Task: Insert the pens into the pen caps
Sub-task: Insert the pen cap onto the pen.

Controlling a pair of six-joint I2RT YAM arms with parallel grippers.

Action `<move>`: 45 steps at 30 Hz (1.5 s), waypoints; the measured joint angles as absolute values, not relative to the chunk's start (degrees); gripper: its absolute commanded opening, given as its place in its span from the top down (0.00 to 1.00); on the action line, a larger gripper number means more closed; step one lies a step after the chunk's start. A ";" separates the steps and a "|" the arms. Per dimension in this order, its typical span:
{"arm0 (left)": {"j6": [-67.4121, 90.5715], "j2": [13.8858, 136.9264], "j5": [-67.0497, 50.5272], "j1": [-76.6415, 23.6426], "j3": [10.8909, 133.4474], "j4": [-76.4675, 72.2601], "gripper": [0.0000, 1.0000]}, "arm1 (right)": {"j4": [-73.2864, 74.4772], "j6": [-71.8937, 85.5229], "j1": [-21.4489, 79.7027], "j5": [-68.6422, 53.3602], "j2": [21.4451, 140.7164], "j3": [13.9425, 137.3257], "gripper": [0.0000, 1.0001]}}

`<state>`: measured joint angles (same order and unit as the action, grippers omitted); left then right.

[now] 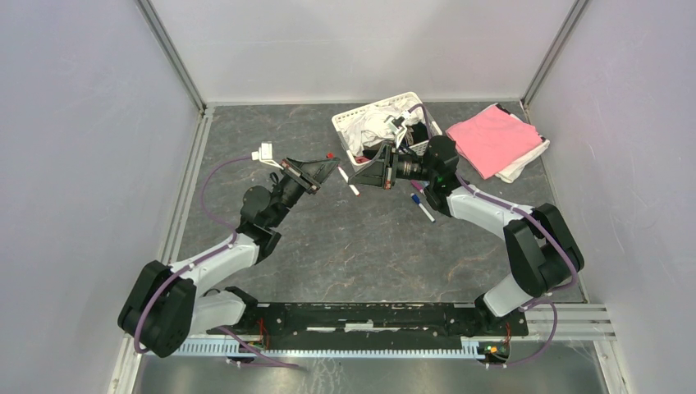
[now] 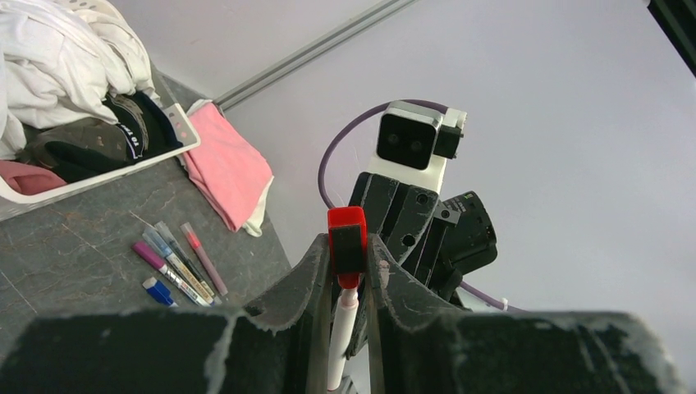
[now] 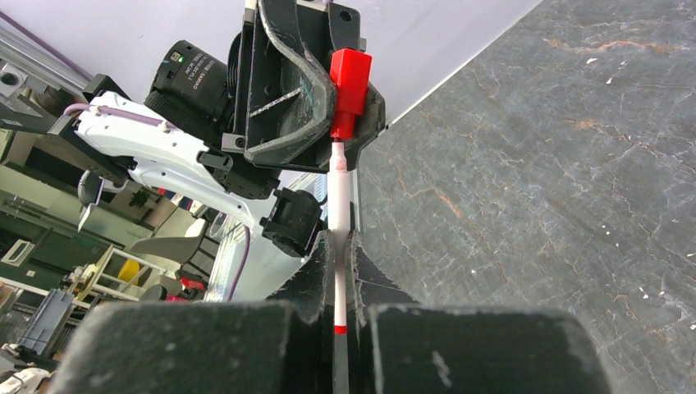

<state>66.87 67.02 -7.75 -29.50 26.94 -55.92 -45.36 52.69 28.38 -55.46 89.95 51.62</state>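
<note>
White shells cover the left arm and right arm, with black joints and a purple cable along each. The left gripper and right gripper have black curved fingers, scuffed pale at the edges. Behind the right fingers sits a white camera with two dark lenses.

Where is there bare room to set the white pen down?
Bare: the wide table stretch between the left arm and right arm, and the far-left corner beyond the left hand. Crowded: around the basket, pink cloth and loose pens.
</note>
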 measured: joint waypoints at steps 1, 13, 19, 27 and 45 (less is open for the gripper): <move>66.87 67.05 -7.77 -29.61 26.94 -55.96 0.97 | -45.36 52.69 28.38 -55.46 89.95 51.62 1.00; 66.89 67.99 -8.95 -30.11 26.94 -57.23 0.97 | -45.12 52.66 28.38 -55.44 89.95 51.62 1.00; 66.81 67.99 -10.35 -30.15 26.94 -56.05 0.97 | -44.88 52.66 28.38 -55.44 89.95 51.62 1.00; 64.84 65.41 -10.63 -30.22 27.07 -50.33 0.96 | -43.13 52.69 28.45 -55.77 90.19 51.62 1.00; 61.73 64.69 -7.68 -31.66 29.52 -42.09 0.65 | -42.96 52.62 28.45 -56.31 91.59 51.62 1.00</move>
